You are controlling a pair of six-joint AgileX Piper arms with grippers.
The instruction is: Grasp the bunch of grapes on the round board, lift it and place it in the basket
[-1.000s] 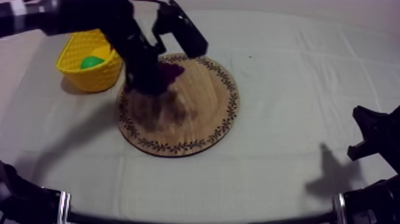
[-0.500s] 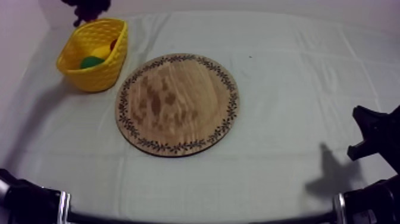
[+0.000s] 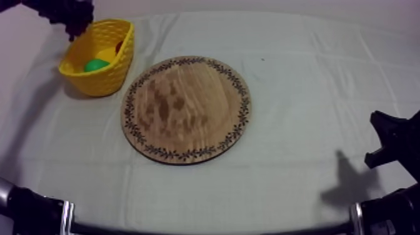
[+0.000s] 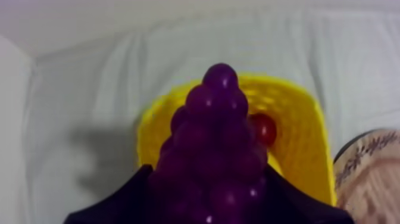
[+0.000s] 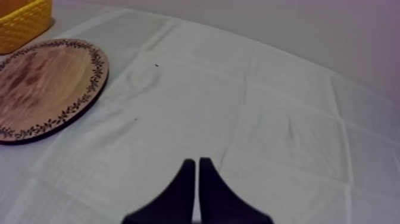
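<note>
Left end effector [image 4: 208, 184] pinching grapes [image 4: 217, 119] (half hiding basket [image 4: 300, 125]), right end effector [image 5: 197, 164] pressed together

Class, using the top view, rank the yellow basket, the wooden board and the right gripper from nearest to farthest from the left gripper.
1. yellow basket, just beside the left gripper holding the bunch of grapes, at the left side.
2. wooden board, in the middle.
3. right gripper, low at the right edge.
</note>
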